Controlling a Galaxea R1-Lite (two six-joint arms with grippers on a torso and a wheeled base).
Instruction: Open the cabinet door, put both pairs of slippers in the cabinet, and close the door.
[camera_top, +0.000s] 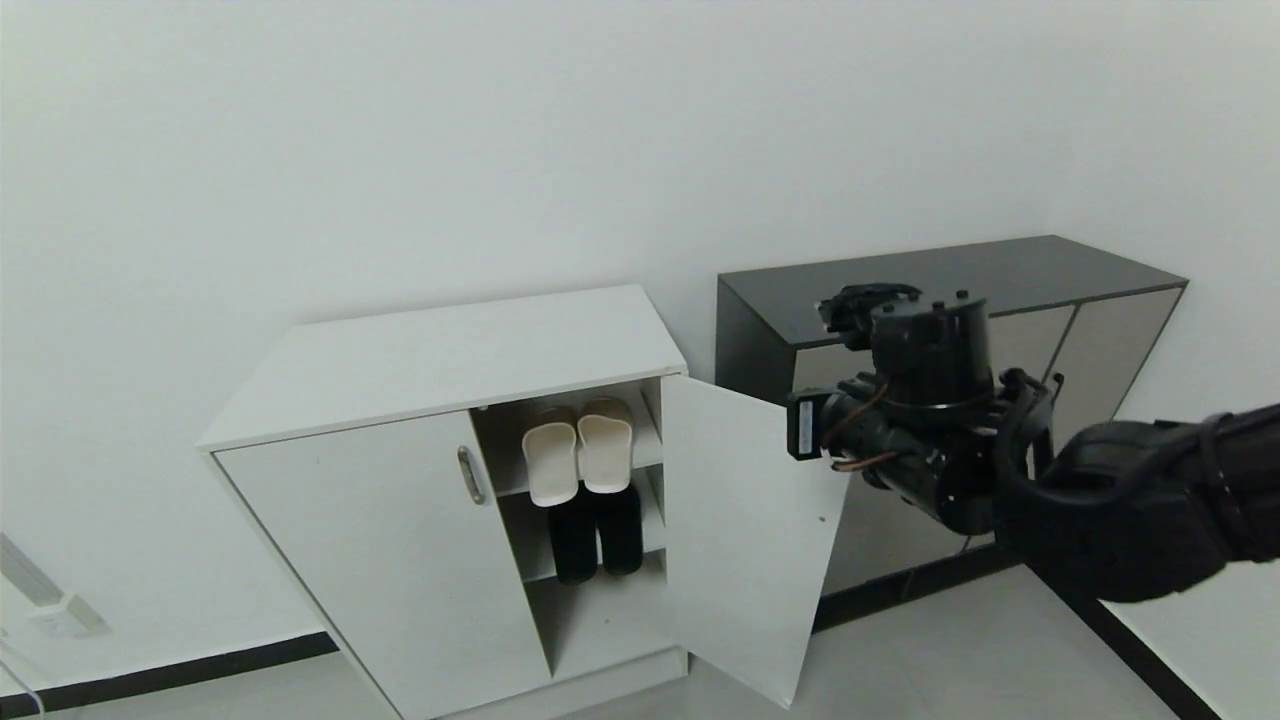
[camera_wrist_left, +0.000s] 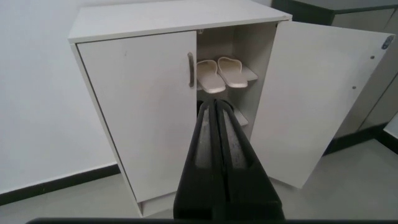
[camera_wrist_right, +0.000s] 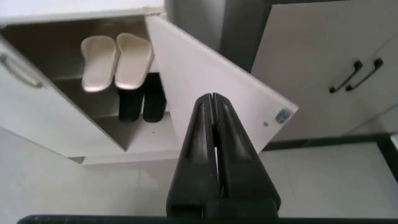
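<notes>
- White laminate door (camera_top: 745, 520): which way is it found from the right gripper (camera_wrist_right: 213, 99)?
- It is hinged on the right side of the white two-door cabinet (camera_top: 450, 350) and swung wide, long axis upright. Its free edge is met just ahead of that gripper, judged the nearer one.
- And the slippers?
- Cream slippers (camera_top: 578, 455) are shelved inside the cabinet, with black slippers (camera_top: 597, 535) directly beneath.
- The fingers?
- Both pairs are pressed together, with nothing held. The left gripper (camera_wrist_left: 213, 106) is pointed at the cabinet's front, well apart. Contact with the door cannot be told.

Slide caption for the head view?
Pair of cream-white slippers above pair of black slippers inside white wooden cabinet, right door open.
</notes>
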